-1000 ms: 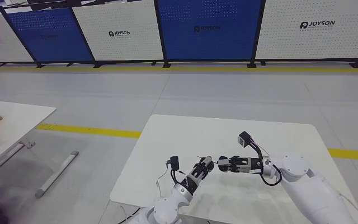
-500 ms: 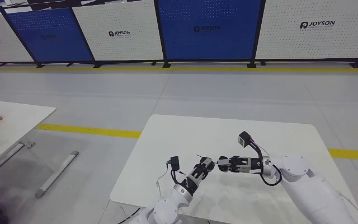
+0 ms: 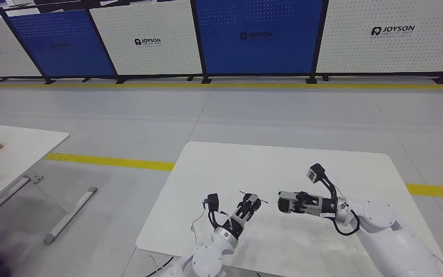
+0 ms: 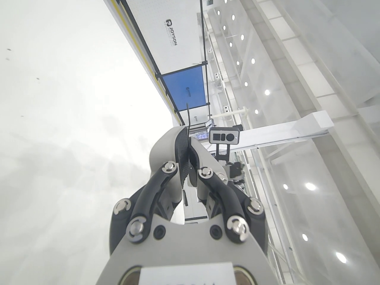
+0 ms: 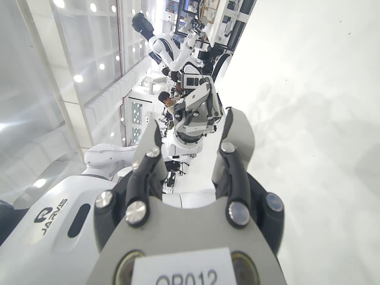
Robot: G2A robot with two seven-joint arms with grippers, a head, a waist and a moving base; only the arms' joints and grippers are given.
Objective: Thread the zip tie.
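Note:
A thin black zip tie [image 4: 187,116] sticks out past the fingertips of my left gripper [image 4: 188,139], which is shut on it. In the top view the left gripper [image 3: 250,203] hovers over the front part of the white table [image 3: 277,159], with the zip tie [image 3: 243,193] showing as a short black line at its tip. My right gripper [image 3: 282,202] faces it from the right, a small gap apart. In the right wrist view the right gripper [image 5: 193,128] is open with nothing between its fingers, and the left gripper [image 5: 196,111] shows just beyond.
The table's front-left edge [image 3: 156,228] lies close to the left arm. Bare tabletop stretches behind and to the right of both grippers. A second white table [image 3: 24,149] stands apart at the far left across open floor.
The right gripper has drawn back to the right, widening the gap to the left gripper. The left gripper has shifted slightly left and the zip tie tip now shows above it.

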